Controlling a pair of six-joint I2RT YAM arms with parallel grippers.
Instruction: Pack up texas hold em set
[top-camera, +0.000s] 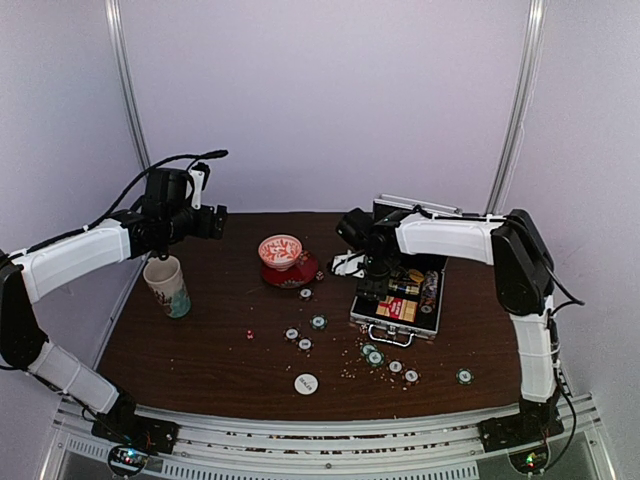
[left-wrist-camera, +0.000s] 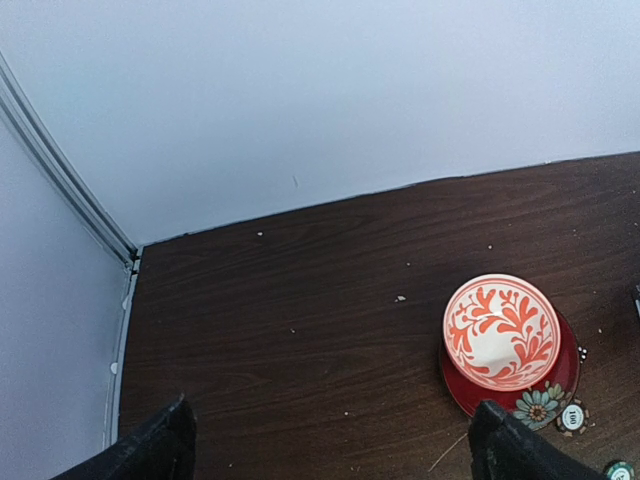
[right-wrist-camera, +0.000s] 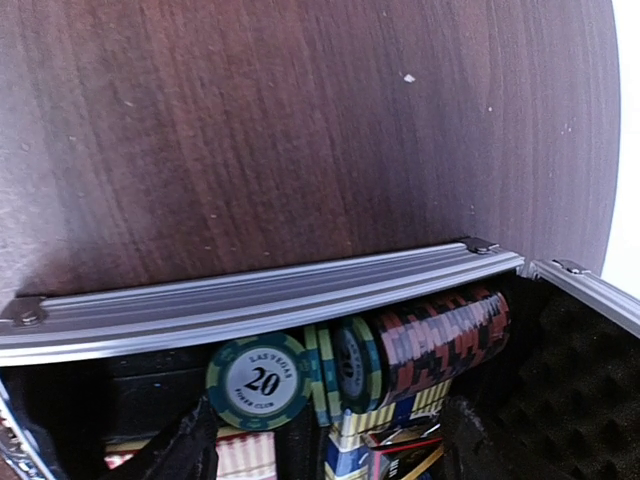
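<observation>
chip (right-wrist-camera: 258, 381) numbered 20 in briefcase (right-wrist-camera: 250, 305), legible from right wrist only; both jaws wide, empty

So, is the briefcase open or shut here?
Open. The lid stands raised behind the briefcase, and the right wrist view looks over its rim at chips racked inside.

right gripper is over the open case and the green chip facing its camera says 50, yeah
Not quite. The right gripper is over the open case, but the green chip facing its camera reads 20, not 50. The right wrist view shows the number clearly.
</observation>
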